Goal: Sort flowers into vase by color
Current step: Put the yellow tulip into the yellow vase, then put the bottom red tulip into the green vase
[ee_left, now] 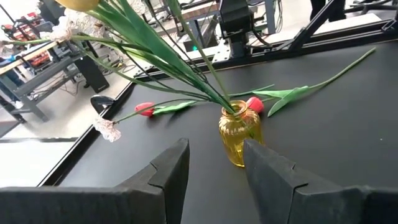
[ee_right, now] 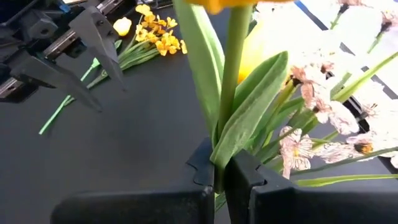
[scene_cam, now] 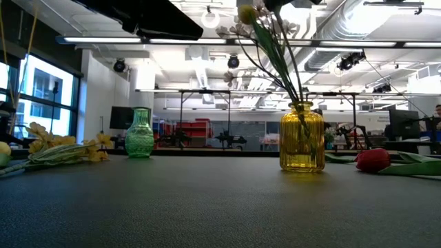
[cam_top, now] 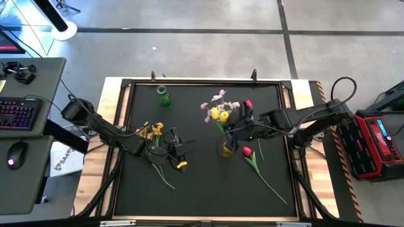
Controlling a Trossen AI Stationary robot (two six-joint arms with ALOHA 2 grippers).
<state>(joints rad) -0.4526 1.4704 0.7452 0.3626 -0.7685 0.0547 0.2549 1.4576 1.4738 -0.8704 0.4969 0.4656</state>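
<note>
A workshop of racks, ducts and ceiling lights stretches behind a black mat framed in pale wood. Near its middle stands a yellow vase, ribbed glass, already holding a yellow tulip and a pink-white sprig. A green vase waits empty at the far edge.

The right gripper is clamped on a tulip stem just above the yellow vase, fingers pinching stem and leaf together low down. The left gripper hangs half-spread and empty over the mat's left part, facing the yellow vase, with an orange sprig and a second yellow tulip lying just beside it. One red bloom lies on the mat right of the yellow vase, its long stem trailing toward the near edge; another red bloom shows by the right arm, and whether it sits in the vase cannot be told.

These flowers look light and springy, with wiry stems that likely flex rather than snap; petals and leaves seem soft and apt to slip between fingers. The bare mid-stem, clear of leaves, appears the surest hold, low enough to steer the tip into a narrow neck. The vases look the fragile part, and easy to tip.

A white sign left of the table carries lettering too small to read.
</note>
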